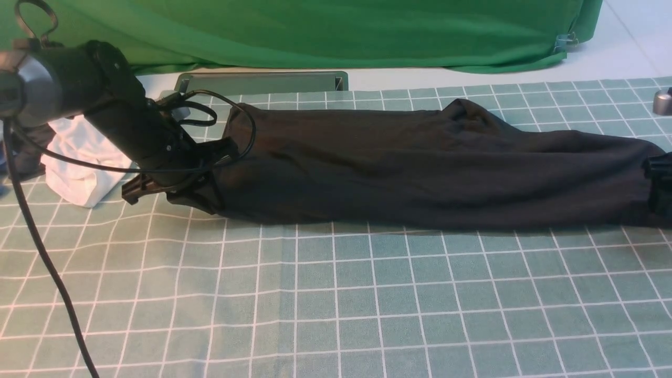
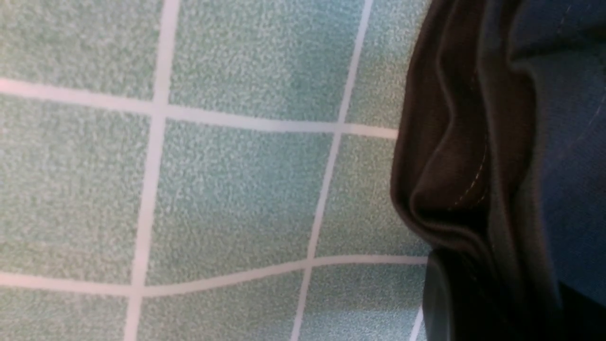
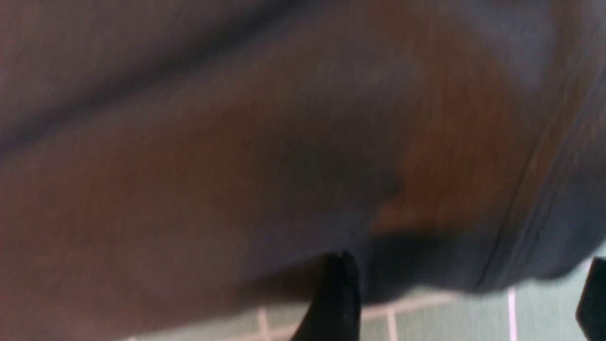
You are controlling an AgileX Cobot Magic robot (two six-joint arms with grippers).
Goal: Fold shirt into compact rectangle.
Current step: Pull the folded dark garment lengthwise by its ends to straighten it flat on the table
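Observation:
The black shirt point(image 1: 420, 173) lies as a long, bunched band across the checked tablecloth point(image 1: 336, 294), from left to right. No print or label shows. My left gripper point(image 1: 181, 191) is at the shirt's left end, shut on gathered fabric. In the left wrist view the folds of the shirt point(image 2: 454, 189) run into the left gripper point(image 2: 473, 308). My right gripper point(image 1: 659, 178) sits at the shirt's right end, at the frame edge. In the blurred right wrist view the right gripper point(image 3: 466, 303) is open, its fingers point(image 3: 338, 303) wide apart, with bare cloth between them and the shirt point(image 3: 236, 142) just beyond.
A small white garment point(image 1: 79, 157) lies behind the left arm. A big green cloth point(image 1: 315, 31) hangs along the back, with a grey metal tray point(image 1: 262, 81) in front of it. A metal part of my right arm shows far right. A black cable point(image 1: 42, 247) hangs at the left.

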